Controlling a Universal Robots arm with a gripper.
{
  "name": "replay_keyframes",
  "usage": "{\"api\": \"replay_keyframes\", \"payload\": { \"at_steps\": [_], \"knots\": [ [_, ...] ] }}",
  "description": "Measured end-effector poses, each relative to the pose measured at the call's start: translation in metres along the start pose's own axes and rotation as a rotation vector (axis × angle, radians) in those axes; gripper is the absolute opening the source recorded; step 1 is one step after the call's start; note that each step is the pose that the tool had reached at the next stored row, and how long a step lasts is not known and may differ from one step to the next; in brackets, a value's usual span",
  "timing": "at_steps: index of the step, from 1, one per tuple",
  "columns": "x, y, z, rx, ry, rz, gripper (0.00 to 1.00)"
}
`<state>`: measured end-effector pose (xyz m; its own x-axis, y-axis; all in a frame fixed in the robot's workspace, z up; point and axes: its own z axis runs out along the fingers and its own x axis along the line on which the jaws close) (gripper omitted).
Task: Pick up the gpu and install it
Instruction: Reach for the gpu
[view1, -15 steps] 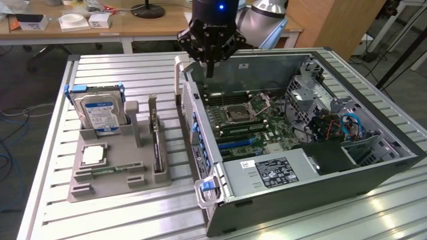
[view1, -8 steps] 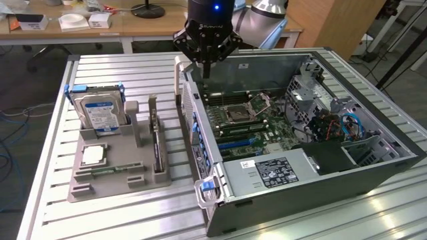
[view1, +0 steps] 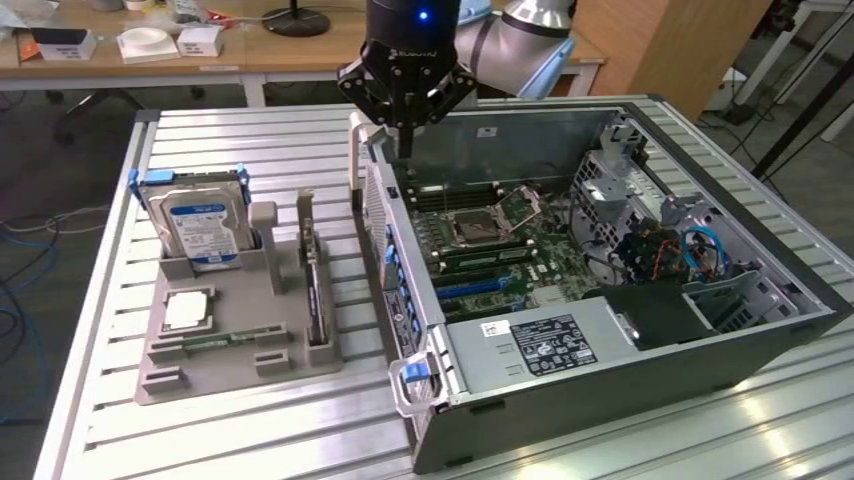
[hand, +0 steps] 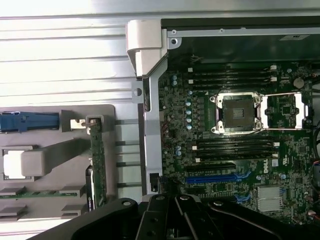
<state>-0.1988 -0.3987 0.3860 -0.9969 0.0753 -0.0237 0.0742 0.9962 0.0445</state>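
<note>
One hard drive (view1: 200, 228), one gpu (view1: 315, 290), one processor chip (view1: 187, 308) and one memory stick (view1: 216, 343) sit in a single grey holder (view1: 227, 380). One open computer case (view1: 641, 395) holds one motherboard (view1: 534, 250) and one power supply (view1: 545, 343).

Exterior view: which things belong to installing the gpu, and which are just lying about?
Job in hand: gpu standing in the grey tray; open computer case; its motherboard; the shut claw above the case's edge.
Lying about: hard drive; memory stick; white boxes in the background.
</note>
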Motion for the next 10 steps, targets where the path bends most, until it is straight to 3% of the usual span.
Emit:
{"api": "replay_keyframes", "payload": {
  "at_steps": [10],
  "knots": [
    [0.011,-0.0009,0.0009,0.0,0.0,0.0,0.11]
  ]
}}
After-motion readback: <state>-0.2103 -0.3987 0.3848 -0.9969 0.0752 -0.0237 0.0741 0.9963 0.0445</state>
